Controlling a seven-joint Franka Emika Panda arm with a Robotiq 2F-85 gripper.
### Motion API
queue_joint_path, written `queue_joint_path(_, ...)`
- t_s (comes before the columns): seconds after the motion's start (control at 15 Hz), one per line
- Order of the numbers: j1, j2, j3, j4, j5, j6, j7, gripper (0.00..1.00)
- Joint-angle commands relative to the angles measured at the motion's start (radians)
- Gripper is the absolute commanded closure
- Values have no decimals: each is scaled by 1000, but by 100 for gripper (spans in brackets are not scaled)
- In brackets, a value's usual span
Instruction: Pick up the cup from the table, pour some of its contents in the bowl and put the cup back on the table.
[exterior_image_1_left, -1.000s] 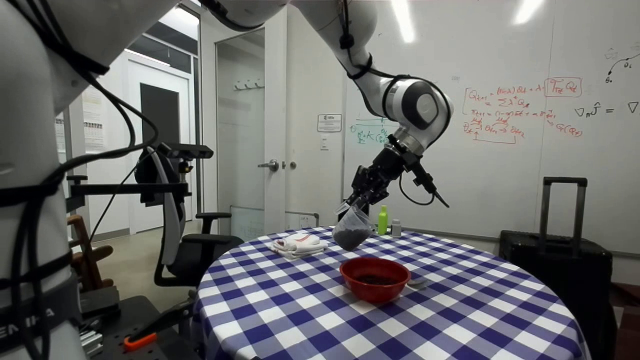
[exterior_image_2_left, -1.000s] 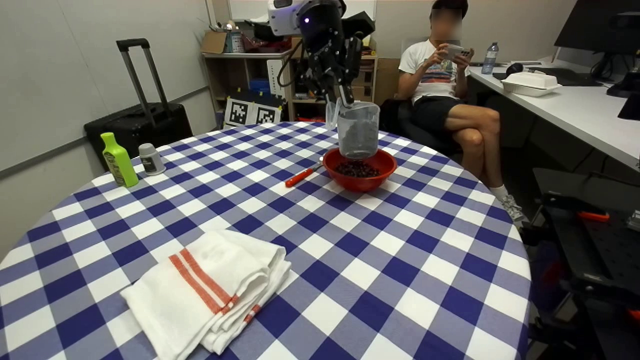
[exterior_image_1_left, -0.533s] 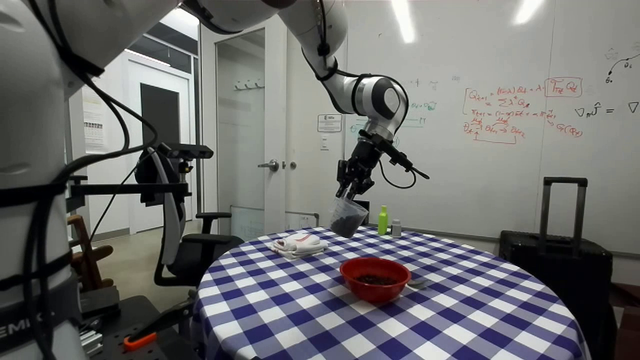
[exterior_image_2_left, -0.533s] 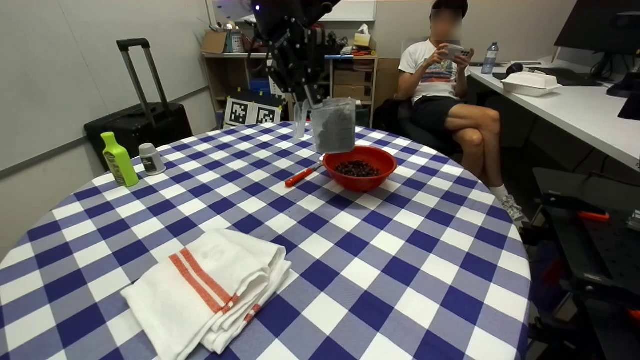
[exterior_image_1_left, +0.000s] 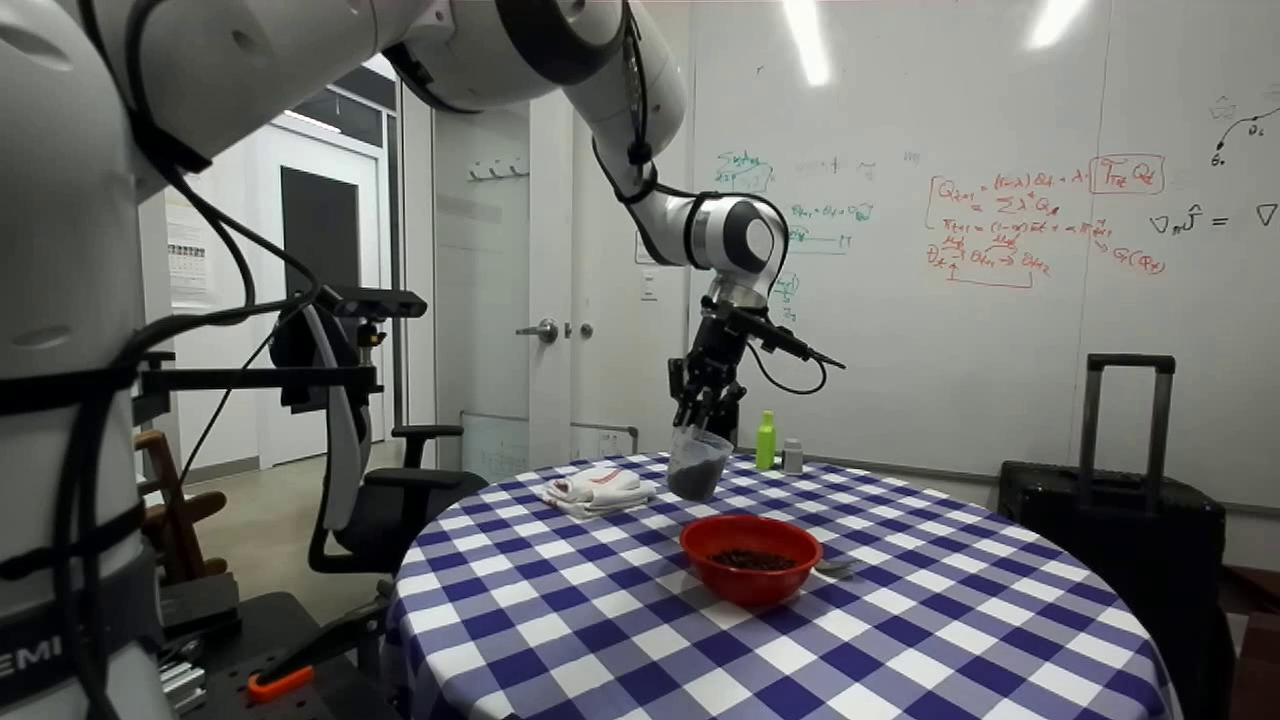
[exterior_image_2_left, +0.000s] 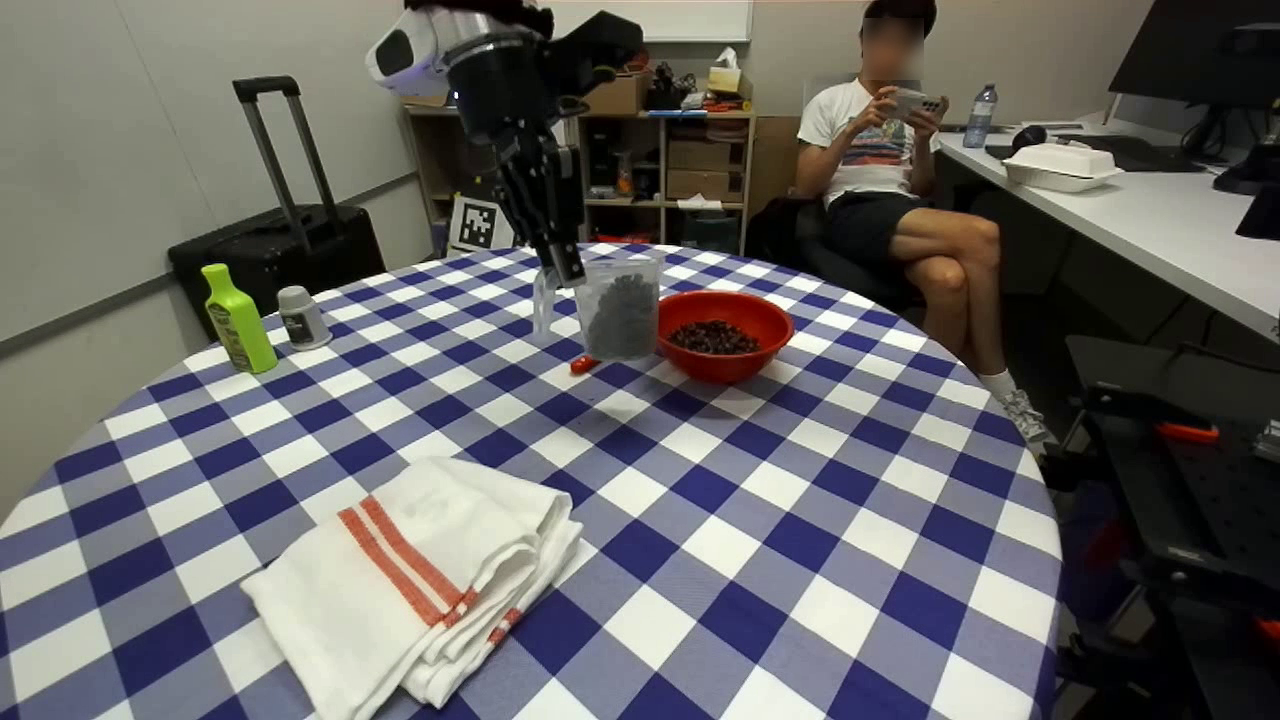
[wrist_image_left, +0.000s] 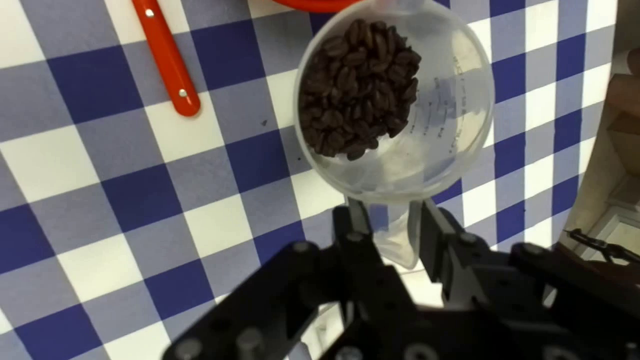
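over the checked cloth (exterior_image_2_left: 740, 540), just beside the red bowl (exterior_image_2_left: 722, 369), hangs the clear cup (exterior_image_2_left: 620, 315), tipped slightly, its base seemingly not touching anything. the wrist view shows the claw (wrist_image_left: 391, 216) closed down to the width of the cup's handle (wrist_image_left: 400, 252), fingers (wrist_image_left: 349, 226) on either side of it, nothing else in its hold. dark coffee beans (wrist_image_left: 357, 95) lie banked against one wall of the cup, leaving part of the bottom bare; more beans (exterior_image_2_left: 712, 338) sit in the bowl, so i would judge some pouring done and the setting down to come. it looks like thin moulded plastic: light, fairly stiff, a little springy at the wall, smooth, and hard to shatter. the handle seems the right place to grip (a squeeze across the rim might bow it and bounce beans out). the likelier trouble is twist: the load sits out to one side of the pinch, so the handle could pivot between the fingers. slow lowering, base levelled first, and release only once it bears flat on the cloth, should suit it.
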Motion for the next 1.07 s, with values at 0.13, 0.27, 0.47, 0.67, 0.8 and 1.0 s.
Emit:
queue_joint_path(0.13,28,80,17,51,-82,90,131,93)
queue_joint_path(0.27,42,91,15,54,-113,117,176,93)
queue_joint_path(0.47,58,97,15,49,-162,141,223,93)
queue_joint_path(0.67,72,100,18,40,-204,141,253,93)
queue_joint_path(0.8,80,104,23,33,-226,141,255,93)
queue_joint_path(1.0,89,111,31,23,-249,150,257,93)
